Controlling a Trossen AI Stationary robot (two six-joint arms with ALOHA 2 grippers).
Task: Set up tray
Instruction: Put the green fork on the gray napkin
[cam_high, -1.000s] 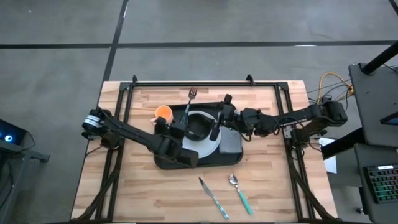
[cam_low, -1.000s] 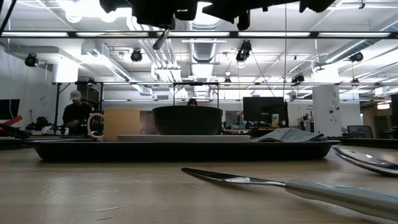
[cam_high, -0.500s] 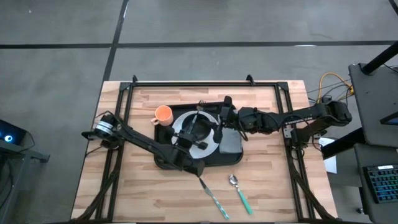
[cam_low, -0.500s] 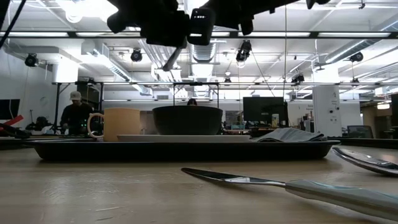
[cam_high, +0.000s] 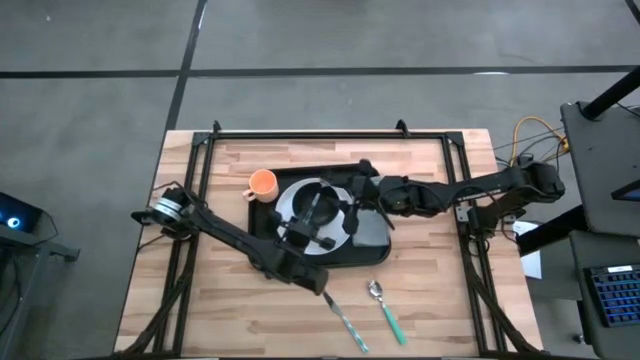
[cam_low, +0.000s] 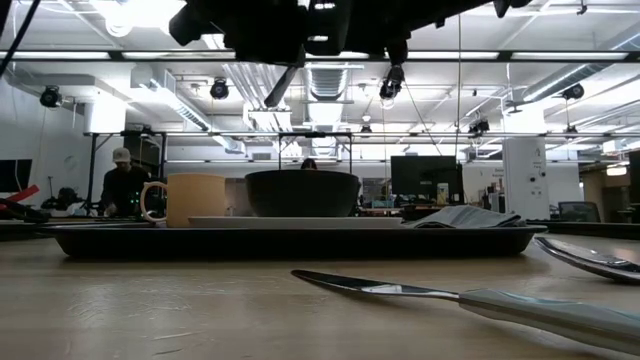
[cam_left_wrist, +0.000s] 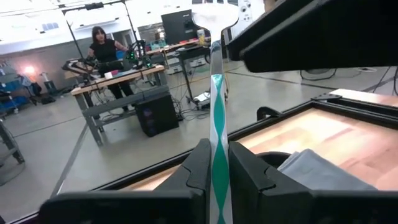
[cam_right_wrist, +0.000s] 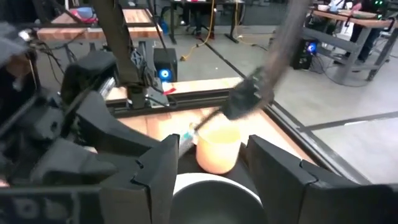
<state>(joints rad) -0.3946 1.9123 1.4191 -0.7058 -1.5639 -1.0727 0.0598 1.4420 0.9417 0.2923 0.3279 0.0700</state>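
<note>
The black tray (cam_high: 262, 262) lies mid-table and carries a white plate (cam_high: 290, 198) with a black bowl (cam_low: 302, 193) on it, an orange cup (cam_high: 262, 183) at its far left corner and a grey napkin (cam_high: 371, 229) on its right. My left gripper (cam_high: 312, 213) hovers over the plate and bowl, shut on a fork (cam_left_wrist: 217, 93) with a teal-and-white handle. My right gripper (cam_high: 352, 196) hangs open above the bowl's right side, its fingers (cam_right_wrist: 163, 167) wide apart. In the low view both grippers sit high above the bowl. My left gripper (cam_left_wrist: 217, 155) pinches the fork's teal-and-white handle (cam_left_wrist: 218, 146) between its two fingers (cam_left_wrist: 200, 163), which lie along the handle. The tines (cam_left_wrist: 215, 14) stick out beyond the fingertips. The fork (cam_low: 279, 88) is lifted clear, slanting above the bowl.
A knife (cam_high: 343, 318) and a teal-handled spoon (cam_high: 386, 308) lie on the bare wood near the table's near edge, right of my left arm's forearm (cam_high: 230, 237). The black frame rails (cam_high: 300, 133) run along the table's far edge and sides.
My left gripper has carried the fork from over the tray's far edge toward the near edge and slightly right, so that it now hovers over the plate and bowl. It has stayed shut on the fork. My right gripper has kept open beside the bowl.
</note>
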